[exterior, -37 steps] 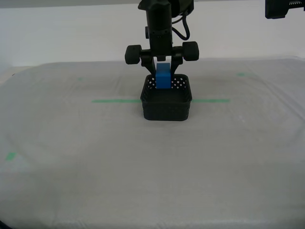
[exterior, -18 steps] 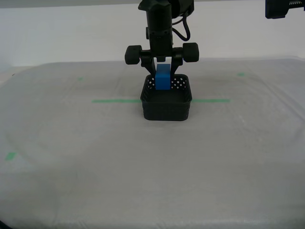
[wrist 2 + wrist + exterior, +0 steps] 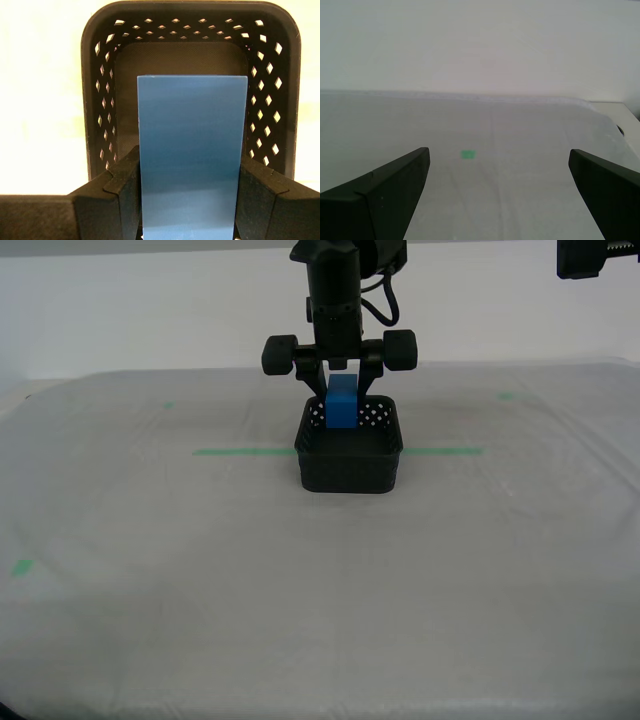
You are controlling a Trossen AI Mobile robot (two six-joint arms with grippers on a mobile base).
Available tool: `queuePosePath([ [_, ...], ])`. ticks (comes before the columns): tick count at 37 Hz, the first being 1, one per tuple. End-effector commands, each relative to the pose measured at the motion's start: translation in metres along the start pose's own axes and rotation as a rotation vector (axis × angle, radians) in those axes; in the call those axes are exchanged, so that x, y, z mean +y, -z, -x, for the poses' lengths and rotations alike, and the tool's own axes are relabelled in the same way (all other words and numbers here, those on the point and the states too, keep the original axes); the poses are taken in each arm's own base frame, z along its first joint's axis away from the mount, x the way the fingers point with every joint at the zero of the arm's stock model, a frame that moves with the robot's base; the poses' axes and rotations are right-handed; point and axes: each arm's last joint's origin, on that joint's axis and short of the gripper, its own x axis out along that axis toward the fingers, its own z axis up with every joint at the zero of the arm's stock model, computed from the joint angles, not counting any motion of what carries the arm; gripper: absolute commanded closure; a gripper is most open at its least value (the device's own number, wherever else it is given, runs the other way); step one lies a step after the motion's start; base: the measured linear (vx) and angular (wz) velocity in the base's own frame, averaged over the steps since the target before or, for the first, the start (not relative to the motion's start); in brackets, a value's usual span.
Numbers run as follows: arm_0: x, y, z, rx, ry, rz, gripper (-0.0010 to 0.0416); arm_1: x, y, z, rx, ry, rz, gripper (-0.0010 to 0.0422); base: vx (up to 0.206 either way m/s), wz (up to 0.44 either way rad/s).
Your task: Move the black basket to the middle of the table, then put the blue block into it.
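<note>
The black basket (image 3: 350, 468) stands on the table (image 3: 150, 540), on the green tape line near the middle of the exterior view. My second gripper (image 3: 343, 400) hangs straight down over it, shut on the blue block (image 3: 342, 405), whose lower end dips below the basket's rim. In the second wrist view the blue block (image 3: 192, 150) is clamped upright between the black fingers (image 3: 120, 200), with the basket (image 3: 95, 100) and its bare floor right below. My first gripper (image 3: 499, 151) is open over bare table, nothing between its fingers.
A thin green tape line (image 3: 240, 451) runs across the table on both sides of the basket. Small green tape marks (image 3: 20, 566) lie about, one of them (image 3: 467, 154) ahead of my first gripper. A black arm part (image 3: 597, 258) shows at the exterior view's upper right.
</note>
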Motion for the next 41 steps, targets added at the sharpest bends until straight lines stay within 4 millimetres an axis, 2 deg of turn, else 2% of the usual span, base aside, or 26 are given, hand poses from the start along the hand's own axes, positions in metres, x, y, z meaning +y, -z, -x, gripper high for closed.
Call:
queuePosePath([
  [1, -0.0003, -0.0006, 0.0001, -0.004, 0.001, 0.000, 0.0016, -0.0001, 0.0003, 0.0002, 0.000, -0.004, -0.001, 0.0301, 0.000, 0.000],
  [12, -0.0002, -0.0006, 0.0001, -0.004, 0.001, 0.000, 0.0016, -0.0002, 0.0004, 0.0002, 0.004, 0.001, -0.001, 0.0179, 0.000, 0.000],
  [20, -0.0003, -0.0006, 0.0001, -0.004, 0.001, 0.000, 0.0016, -0.0002, 0.0005, 0.0004, 0.005, 0.001, -0.001, 0.0123, 0.000, 0.000],
  [28, -0.0002, -0.0006, 0.0001, -0.004, 0.001, 0.000, 0.0017, -0.0001, 0.0006, 0.0006, 0.006, 0.000, -0.003, 0.0104, 0.000, 0.000],
  [41, -0.0002, -0.0006, 0.0001, -0.004, 0.001, 0.000, 0.0016, 0.0011, 0.0022, 0.0006, 0.023, -0.011, -0.019, 0.0119, 0.000, 0.000],
])
